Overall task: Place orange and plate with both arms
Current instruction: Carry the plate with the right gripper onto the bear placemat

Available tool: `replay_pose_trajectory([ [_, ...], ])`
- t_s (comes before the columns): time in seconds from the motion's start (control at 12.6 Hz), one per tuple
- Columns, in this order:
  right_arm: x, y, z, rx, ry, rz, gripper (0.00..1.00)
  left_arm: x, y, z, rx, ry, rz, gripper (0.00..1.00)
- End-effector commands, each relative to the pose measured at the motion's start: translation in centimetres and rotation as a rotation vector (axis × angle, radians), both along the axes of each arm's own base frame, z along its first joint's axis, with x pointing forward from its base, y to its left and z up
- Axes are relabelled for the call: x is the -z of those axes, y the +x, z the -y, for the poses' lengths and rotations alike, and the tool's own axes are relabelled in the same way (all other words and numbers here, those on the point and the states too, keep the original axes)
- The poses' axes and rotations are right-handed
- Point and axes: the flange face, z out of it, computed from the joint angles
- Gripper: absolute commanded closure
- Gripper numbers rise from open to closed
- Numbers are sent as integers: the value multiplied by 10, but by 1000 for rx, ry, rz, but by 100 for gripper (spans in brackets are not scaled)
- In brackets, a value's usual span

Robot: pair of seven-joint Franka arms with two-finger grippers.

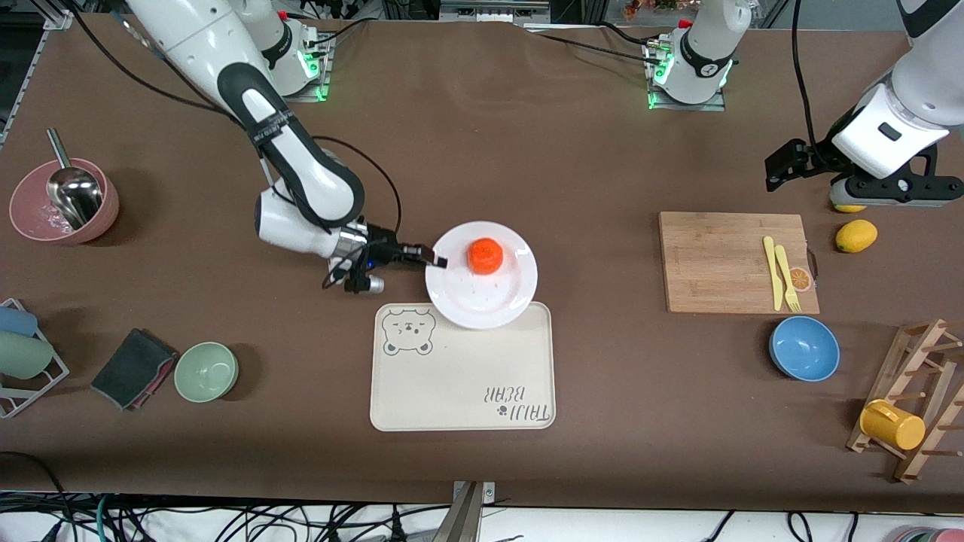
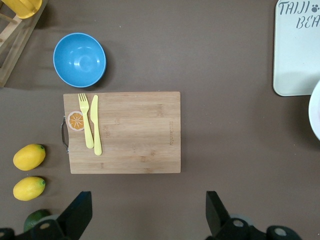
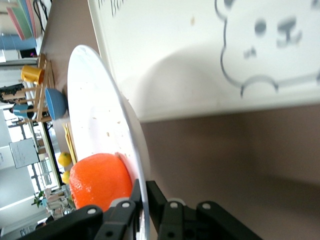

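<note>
1. Tray [image 1: 461, 391] sits nearest the front camera; plate [image 1: 482, 275] overlaps its edge.
2. Orange [image 1: 485, 255] sits on the plate.
3. Right gripper [image 1: 435, 260] is clamped on the plate rim.
4. Left gripper [image 2: 145, 212] waits with jaws apart, over bare table by the cutting board [image 1: 736, 261].

A dark green fruit [image 2: 34, 219] beside the lemons [image 2: 29, 157] sits half hidden behind the left gripper's finger [image 2: 75, 215]; the frame edge crops the plate [image 2: 315, 116] near the tray [image 2: 296, 55].
</note>
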Motion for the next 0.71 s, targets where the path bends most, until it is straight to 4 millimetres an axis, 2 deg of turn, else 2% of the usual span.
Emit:
replay_pose_trajectory([
  [0.0,7,66,2,23,-4,-6,100,-6,1,-1,7,-28,-6,0],
  [0.08,1,90,2,34,12,-13,100,-6,1,-1,7,-28,-6,0],
  [0.24,4,122,7,54,37,-26,100,-6,1,-1,7,-28,-6,0],
  [0.32,14,129,8,68,45,-25,100,-6,1,-1,7,-28,-6,0],
  [0.56,41,137,14,64,31,-14,100,-7,1,-2,7,-29,-3,0],
  [0.64,42,138,15,61,26,-10,100,-6,1,-4,7,-27,-5,0],
])
